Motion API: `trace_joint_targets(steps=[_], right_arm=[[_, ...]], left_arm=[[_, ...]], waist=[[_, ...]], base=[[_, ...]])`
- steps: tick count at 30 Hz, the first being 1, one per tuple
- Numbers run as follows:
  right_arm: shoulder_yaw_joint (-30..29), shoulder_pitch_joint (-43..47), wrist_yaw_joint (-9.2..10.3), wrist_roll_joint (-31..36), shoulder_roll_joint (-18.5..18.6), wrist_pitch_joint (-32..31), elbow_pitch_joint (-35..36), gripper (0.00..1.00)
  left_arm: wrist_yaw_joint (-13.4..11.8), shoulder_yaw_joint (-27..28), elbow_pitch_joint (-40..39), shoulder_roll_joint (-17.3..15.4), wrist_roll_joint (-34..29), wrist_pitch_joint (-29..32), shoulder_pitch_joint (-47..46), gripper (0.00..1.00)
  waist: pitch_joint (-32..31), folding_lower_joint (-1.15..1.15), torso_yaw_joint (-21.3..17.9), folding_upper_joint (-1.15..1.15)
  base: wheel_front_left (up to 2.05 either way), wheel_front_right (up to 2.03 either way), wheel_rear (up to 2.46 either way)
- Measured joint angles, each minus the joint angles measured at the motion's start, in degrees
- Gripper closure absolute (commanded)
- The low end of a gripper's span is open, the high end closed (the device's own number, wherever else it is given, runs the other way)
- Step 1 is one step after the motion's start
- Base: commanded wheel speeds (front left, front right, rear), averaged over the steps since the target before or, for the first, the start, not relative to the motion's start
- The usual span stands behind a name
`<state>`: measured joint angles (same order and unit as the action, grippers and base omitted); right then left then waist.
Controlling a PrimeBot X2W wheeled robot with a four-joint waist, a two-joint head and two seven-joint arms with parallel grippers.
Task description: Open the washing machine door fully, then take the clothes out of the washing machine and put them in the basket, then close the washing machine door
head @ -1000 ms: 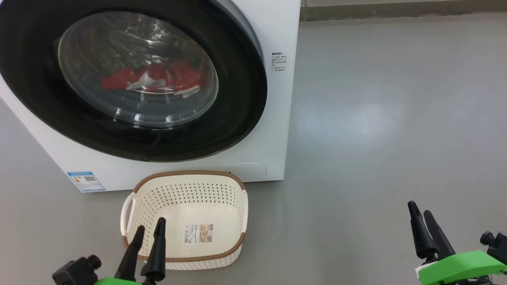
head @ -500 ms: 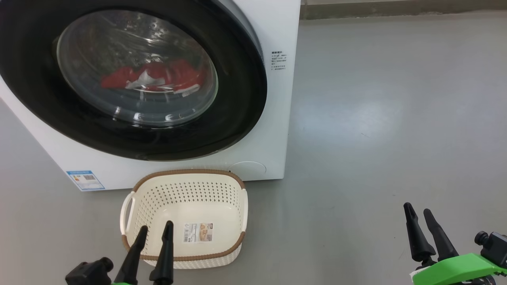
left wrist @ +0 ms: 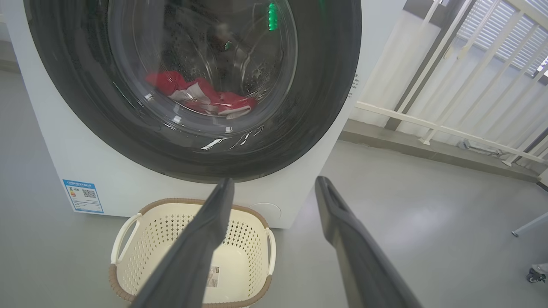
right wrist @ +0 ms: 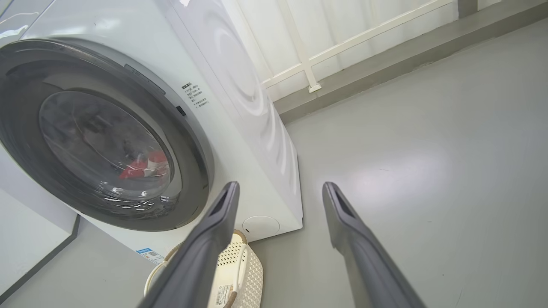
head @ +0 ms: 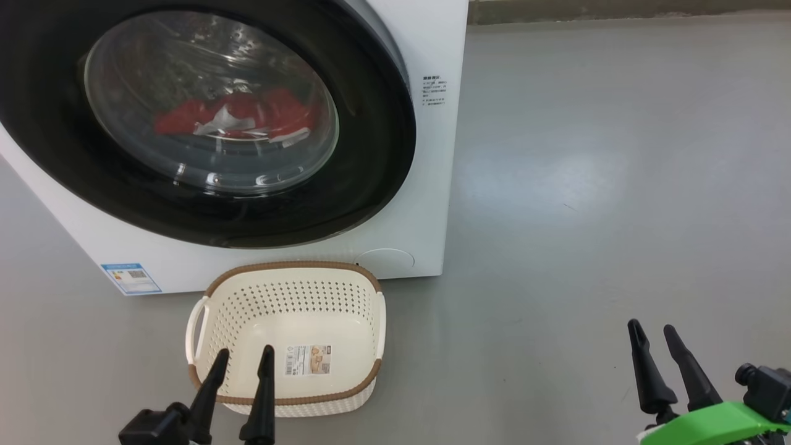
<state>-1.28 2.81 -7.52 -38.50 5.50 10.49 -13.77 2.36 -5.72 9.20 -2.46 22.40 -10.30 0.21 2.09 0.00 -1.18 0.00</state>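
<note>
Your head view looks forward and down from above onto the washing machine door [head: 364, 167] and the basket [head: 290, 300] on the grey floor [head: 587, 185] before it. Your left wrist view sits low and near, facing that door almost square-on. Your right wrist view stands off to the right, angled across the washing machine [right wrist: 252, 107]. All three share door, basket and the red clothes [head: 272, 111] behind the glass.

This looks like a bare laundry corner. Beyond the left fingers [left wrist: 201, 248] a white washing machine [left wrist: 85, 171] stands on smooth grey floor [left wrist: 406, 205]. To their right, a white railing [left wrist: 428, 125] runs along the wall.
</note>
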Motion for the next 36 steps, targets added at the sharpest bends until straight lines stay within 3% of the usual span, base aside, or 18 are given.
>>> trace_joint_targets(steps=[23, 36], right_arm=[[-1.9, 3.2, 0.00, 12.0, 0.5, 3.3, 0.5, 0.00], [-3.5, 3.2, 0.00, 13.8, -0.1, 4.0, 0.8, 0.00]], left_arm=[[-1.9, -0.2, 0.9, 0.0, -12.9, -3.6, 0.1, 0.00], [-1.8, 0.6, 2.2, 0.0, -13.3, -4.0, 1.1, 0.00]], waist=[[-0.1, 0.00, -0.3, 0.00], [-0.2, 0.00, -0.5, 0.00]], base=[[0.00, 0.00, 0.00], [0.00, 0.00, 0.00]])
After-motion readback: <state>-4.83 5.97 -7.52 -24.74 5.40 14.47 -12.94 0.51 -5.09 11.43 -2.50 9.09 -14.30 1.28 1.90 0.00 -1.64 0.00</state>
